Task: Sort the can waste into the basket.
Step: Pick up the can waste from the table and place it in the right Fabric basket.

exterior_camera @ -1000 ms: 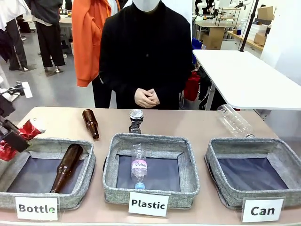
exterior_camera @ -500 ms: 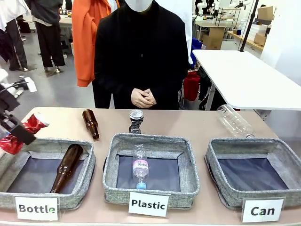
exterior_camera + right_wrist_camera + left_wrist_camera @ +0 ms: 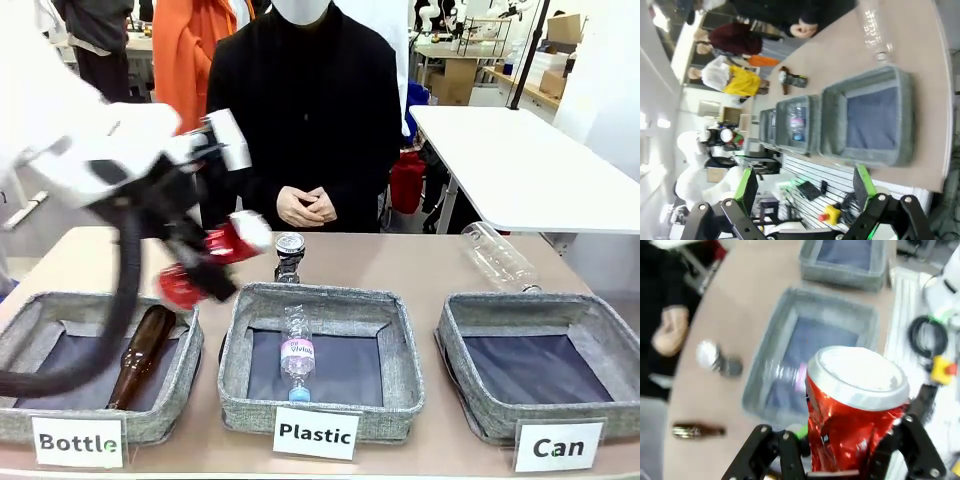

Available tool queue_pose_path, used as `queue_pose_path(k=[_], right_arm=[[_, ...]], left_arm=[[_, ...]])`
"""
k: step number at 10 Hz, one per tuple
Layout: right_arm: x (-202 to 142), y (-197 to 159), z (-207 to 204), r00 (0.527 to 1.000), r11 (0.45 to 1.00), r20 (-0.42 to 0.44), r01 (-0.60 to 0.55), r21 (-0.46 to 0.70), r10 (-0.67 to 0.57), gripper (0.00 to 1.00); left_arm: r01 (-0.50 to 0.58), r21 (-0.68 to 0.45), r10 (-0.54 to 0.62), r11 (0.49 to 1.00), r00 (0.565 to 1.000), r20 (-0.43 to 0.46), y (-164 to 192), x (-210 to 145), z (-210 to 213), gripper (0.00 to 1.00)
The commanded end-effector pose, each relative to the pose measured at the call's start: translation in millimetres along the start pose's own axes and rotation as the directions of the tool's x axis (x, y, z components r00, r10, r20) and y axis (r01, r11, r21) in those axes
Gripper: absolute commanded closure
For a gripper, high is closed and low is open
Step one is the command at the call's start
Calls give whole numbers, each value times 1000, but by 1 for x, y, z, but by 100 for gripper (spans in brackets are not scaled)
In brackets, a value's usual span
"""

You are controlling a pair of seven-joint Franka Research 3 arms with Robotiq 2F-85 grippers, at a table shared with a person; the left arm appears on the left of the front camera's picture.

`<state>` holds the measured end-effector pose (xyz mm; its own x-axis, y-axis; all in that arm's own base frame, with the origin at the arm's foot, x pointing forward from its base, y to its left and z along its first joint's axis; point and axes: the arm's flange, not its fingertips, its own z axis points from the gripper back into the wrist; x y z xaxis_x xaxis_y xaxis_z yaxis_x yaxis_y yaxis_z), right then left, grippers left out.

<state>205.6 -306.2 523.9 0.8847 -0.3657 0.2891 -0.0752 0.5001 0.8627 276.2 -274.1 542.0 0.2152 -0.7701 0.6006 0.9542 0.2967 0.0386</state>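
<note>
My left claw (image 3: pixel 200 268) is clamped on the red can (image 3: pixel 228 243), carrying it in the air above the gap between the "Bottle" basket (image 3: pixel 185 335) and the "Plastic" basket (image 3: pixel 322 297). The "Can" basket (image 3: pixel 520 305) lies well apart, at about 4 o'clock from the can in the front view, with nothing in it that I can see. The black can (image 3: pixel 289 256) stands on the surface (image 3: pixel 400 262) at 3 o'clock from my load, just beyond the Plastic basket's far rim.

The route is my worry. It crosses the Plastic basket, so a loose hold or an early release there would sort the can wrongly. The can is crumpled and uneven, so I judge it could twist or slide between my pads. My arm is blurred in the front view, which suggests speed. A low pass could clip the black can and send it rolling.

The front view gives me the cards and the whole route. The left wrist view gives the hold itself: the fingers (image 3: pixel 790 452) press the red can's (image 3: pixel 852 415) dented sides near its lower part, its pale end facing the wrist camera, over the Plastic basket (image 3: pixel 762 372). From the right wrist view I learn that my right claw (image 3: pixel 805 189) is spread wide and carrying nothing, with the Can basket (image 3: pixel 865 156) nearest of the row.
</note>
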Motion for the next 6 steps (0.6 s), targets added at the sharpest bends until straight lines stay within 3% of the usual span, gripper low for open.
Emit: queue_pose_path(k=[1, 3, 4, 6], right_arm=[[-5, -24, 32, 992, 990, -8, -129, -64, 129, 0], [-12, -47, 52, 973, 964, -12, -231, -128, 232, 0], [-13, -56, 65, 969, 959, -6, -247, -140, 248, 0], [-11, -68, 91, 968, 968, 71, -236, -85, 242, 0]], left_arm=[[152, 7, -152, 988, 982, 108, 17, 79, -53, 100], [348, 37, -349, 937, 921, 171, -36, 192, -117, 100], [414, 36, -414, 910, 896, 159, -60, 229, -153, 100], [484, 36, -484, 874, 867, 118, -86, 263, -224, 100]])
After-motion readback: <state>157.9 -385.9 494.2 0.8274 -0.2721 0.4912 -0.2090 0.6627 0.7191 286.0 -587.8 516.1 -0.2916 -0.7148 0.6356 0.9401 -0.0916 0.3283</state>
